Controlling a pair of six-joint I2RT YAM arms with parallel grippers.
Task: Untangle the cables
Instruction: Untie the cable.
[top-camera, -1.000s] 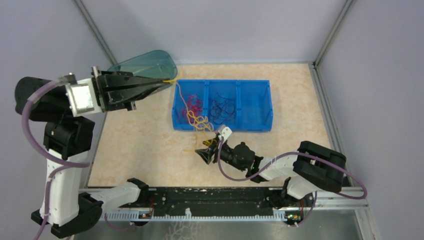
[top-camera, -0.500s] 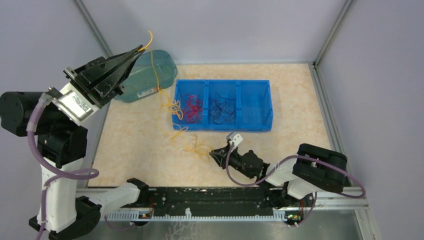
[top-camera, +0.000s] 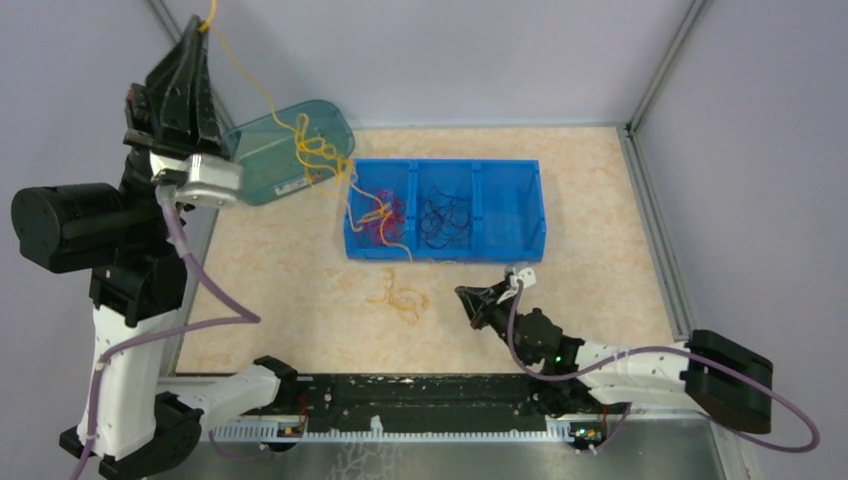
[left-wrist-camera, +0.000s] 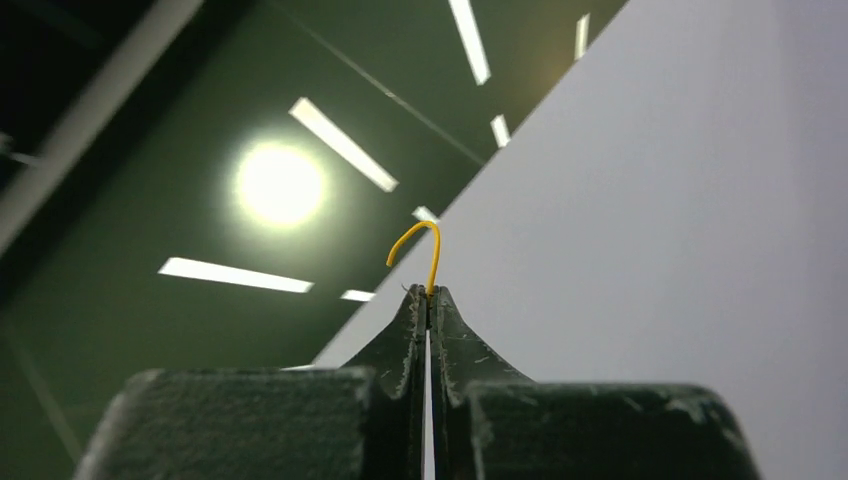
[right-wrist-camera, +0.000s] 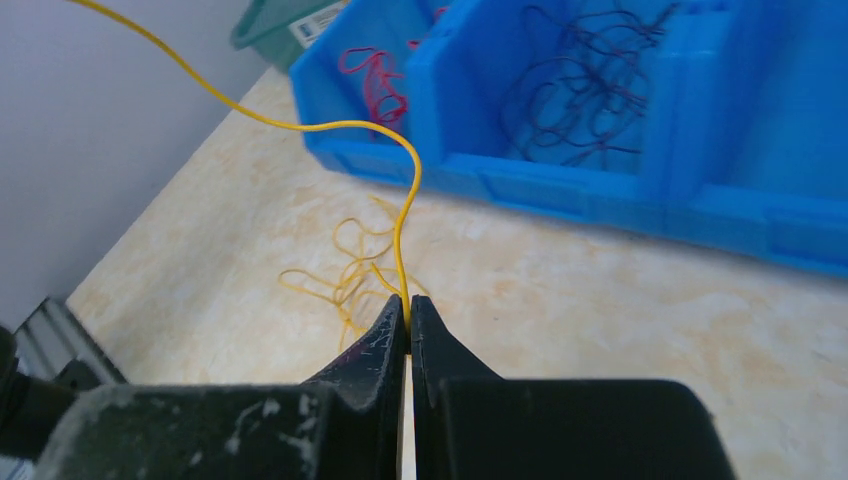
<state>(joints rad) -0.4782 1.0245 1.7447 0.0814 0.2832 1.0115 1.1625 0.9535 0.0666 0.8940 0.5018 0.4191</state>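
Note:
My left gripper (top-camera: 205, 24) is raised high at the far left, shut on the end of a yellow cable (top-camera: 268, 98); the end curls out above the tips (left-wrist-camera: 416, 236). That cable hangs down in a knot of loops (top-camera: 314, 150) over the teal container and crosses the blue bin's left compartment. My right gripper (top-camera: 461, 293) is low over the table in front of the bin, shut on a yellow strand (right-wrist-camera: 405, 215). A loose yellow tangle (top-camera: 400, 300) lies on the table to its left. Red cables (top-camera: 386, 214) lie in the bin's left compartment, dark ones (top-camera: 446, 216) in the middle.
The blue three-compartment bin (top-camera: 510, 246) stands mid-table; its right compartment holds nothing. A teal translucent container (top-camera: 262, 158) lies at the back left corner. Grey walls with metal corner posts close in the table on three sides.
The left gripper swung upward, lifting the yellow cable's loops off the table over the container and bin. The right gripper moved right and closed on a yellow strand.

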